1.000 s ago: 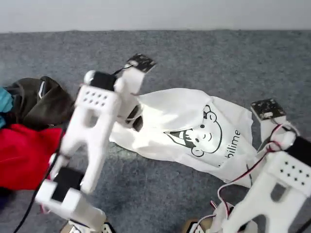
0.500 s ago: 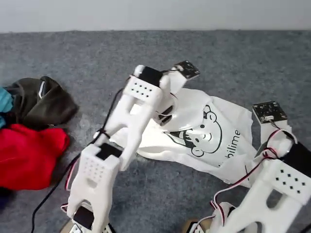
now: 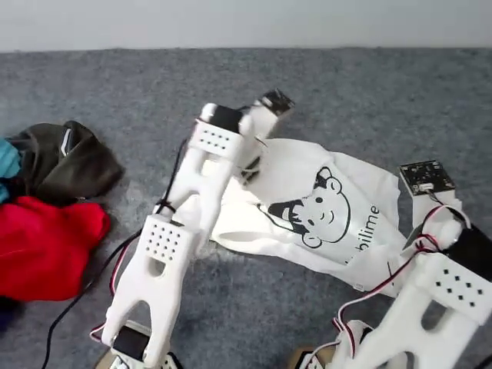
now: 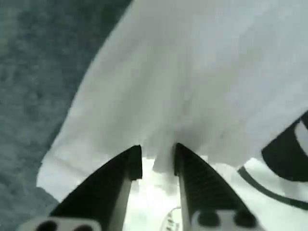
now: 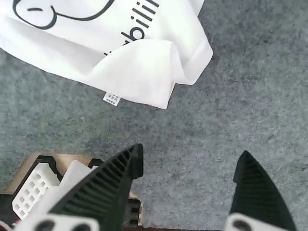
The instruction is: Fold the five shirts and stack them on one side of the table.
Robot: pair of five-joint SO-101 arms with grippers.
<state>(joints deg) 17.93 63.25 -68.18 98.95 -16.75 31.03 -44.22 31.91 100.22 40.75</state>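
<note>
A white shirt (image 3: 323,207) with a black bear print lies crumpled on the grey table, right of centre. My left gripper (image 3: 249,163) is at the shirt's far left part. In the left wrist view its black fingers (image 4: 130,166) are shut on a raised fold of the white shirt (image 4: 192,86). My right gripper (image 5: 187,168) hangs open over bare grey surface, just off the shirt's near corner (image 5: 144,72) with its small label, touching nothing. The right arm (image 3: 430,292) stands at the near right.
At the left edge lies a heap of other shirts: a dark olive one (image 3: 69,161), a red one (image 3: 42,246) and a bit of teal (image 3: 6,161). The grey surface (image 3: 369,92) runs back to a pale wall. A brown base (image 5: 29,168) sits under the right gripper.
The left arm swung right from the heap side onto the white shirt, then drew back a little with the fold, uncovering more of the bear print. The right arm barely moved.
</note>
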